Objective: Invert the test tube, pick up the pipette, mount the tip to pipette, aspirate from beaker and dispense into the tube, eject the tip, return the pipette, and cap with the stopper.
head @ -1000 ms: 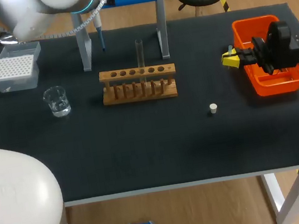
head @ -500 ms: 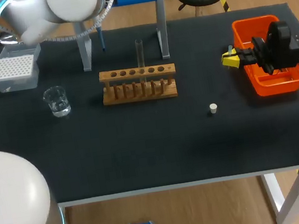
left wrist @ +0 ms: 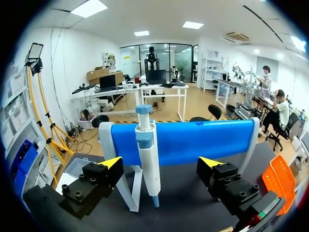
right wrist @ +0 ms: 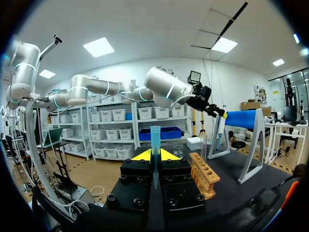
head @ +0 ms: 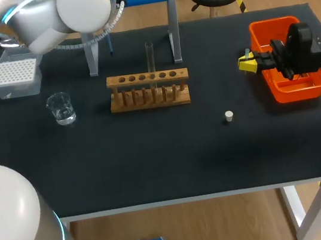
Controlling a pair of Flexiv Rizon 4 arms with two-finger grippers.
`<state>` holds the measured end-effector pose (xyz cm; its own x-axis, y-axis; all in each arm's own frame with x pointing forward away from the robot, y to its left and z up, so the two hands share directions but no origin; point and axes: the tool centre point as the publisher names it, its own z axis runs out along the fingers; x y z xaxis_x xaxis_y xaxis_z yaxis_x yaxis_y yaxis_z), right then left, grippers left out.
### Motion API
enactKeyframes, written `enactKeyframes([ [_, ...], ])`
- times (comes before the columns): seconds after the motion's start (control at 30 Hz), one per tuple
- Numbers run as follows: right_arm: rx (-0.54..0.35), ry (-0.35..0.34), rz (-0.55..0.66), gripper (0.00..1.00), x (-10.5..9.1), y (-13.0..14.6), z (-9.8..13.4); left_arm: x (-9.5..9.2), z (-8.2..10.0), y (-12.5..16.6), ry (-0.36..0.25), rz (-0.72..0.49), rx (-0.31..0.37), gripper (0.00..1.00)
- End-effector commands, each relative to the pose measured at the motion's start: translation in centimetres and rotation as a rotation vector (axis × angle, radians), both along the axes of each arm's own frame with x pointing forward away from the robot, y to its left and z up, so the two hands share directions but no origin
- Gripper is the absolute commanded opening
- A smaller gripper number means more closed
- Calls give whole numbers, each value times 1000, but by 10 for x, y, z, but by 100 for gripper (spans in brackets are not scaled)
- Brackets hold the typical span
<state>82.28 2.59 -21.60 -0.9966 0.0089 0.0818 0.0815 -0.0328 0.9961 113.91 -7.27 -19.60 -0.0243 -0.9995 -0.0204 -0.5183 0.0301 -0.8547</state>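
Pipette one, tube one, stopper one, beaker one.

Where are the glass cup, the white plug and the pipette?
beaker (head: pixel 61 109), head view, its glass side.
stopper (head: pixel 229 116), head view, its top.
pipette (left wrist: pixel 148 159), left wrist view, its white body.

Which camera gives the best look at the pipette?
Left wrist view: the pipette hangs whole and close on its blue stand. Head view shows only its lower end; right wrist view, a distant sliver.
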Motion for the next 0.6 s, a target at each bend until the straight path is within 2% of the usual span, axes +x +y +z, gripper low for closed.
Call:
enactKeyframes([
  [0.03,0,0,1,0,0,-1,0,6,-5,-1,-7,4,-7,100],
  [0.6,0,0,1,0,0,-1,0,23,-8,2,-39,3,8,100],
])
